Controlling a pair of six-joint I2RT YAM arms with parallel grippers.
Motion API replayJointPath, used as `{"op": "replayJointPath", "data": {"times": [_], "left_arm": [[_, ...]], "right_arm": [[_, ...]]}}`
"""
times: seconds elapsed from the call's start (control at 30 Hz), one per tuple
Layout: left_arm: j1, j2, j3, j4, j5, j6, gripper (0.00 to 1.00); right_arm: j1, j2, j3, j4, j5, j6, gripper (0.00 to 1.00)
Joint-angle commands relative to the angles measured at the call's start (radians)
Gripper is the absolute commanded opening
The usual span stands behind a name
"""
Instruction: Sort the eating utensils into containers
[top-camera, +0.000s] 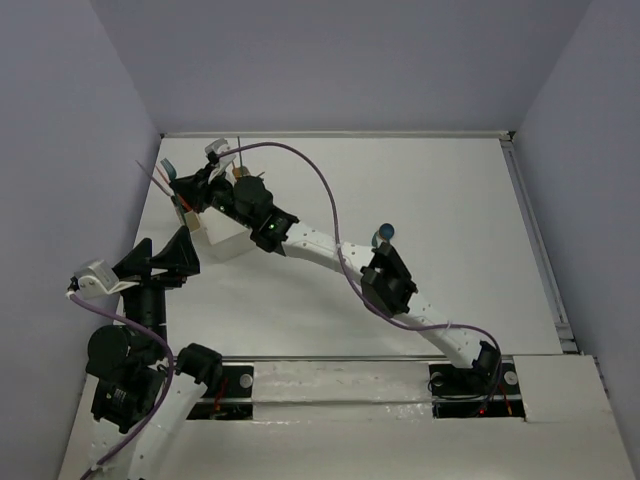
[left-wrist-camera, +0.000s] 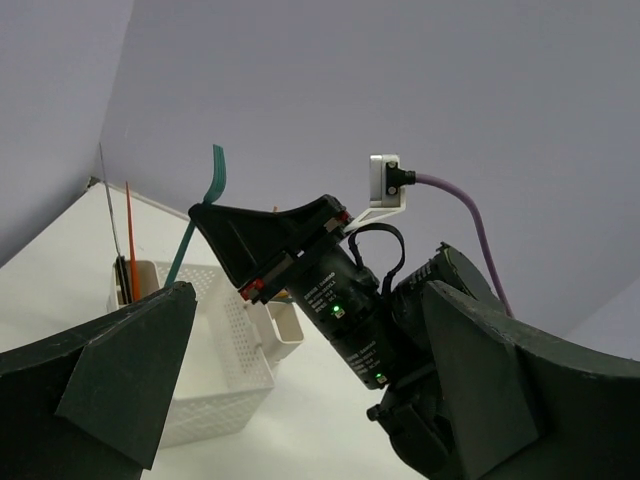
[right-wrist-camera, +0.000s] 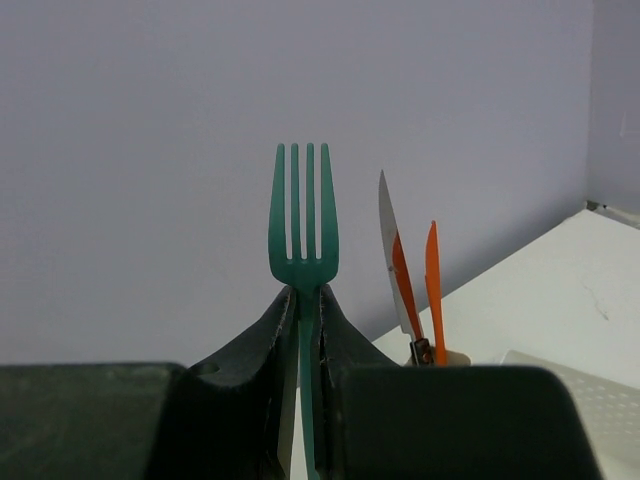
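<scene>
Right wrist view: right gripper (right-wrist-camera: 308, 302) pinches teal fork (right-wrist-camera: 304, 262) upright.

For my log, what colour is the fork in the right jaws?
Teal. The fork shows best in the right wrist view.

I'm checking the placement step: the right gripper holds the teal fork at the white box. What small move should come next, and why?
Probably lower the right gripper a little, then open it. It is shut on the teal fork, tines up, and the left wrist view shows the handle's lower end near the rim of the white box, not clearly inside.
</scene>
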Motion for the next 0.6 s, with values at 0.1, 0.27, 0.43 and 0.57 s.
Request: {"op": "replayJointPath", "data": {"times": [0.1, 0.27, 0.43, 0.57], "left_arm": [[-0.006, -0.001, -0.007, 0.054, 0.002, 0.007, 0.99], [-0.006, 0.007, -0.007, 0.055, 0.006, 0.009, 0.99], [-0.006, 0.005, -0.007, 0.057, 0.005, 0.010, 0.99], [-0.006, 0.007, -0.007, 0.057, 0.005, 0.012, 0.99]], "right_arm": [[0.007, 0.097, 0.121, 0.104, 0.072, -0.066, 0.00], [-0.004, 0.114, 0.119, 0.114, 0.081, -0.080, 0.00], [-0.013, 0.117, 0.070, 0.100, 0.043, -0.088, 0.02], [-0.013, 0.085, 0.001, 0.107, 0.011, -0.085, 0.06]]}}
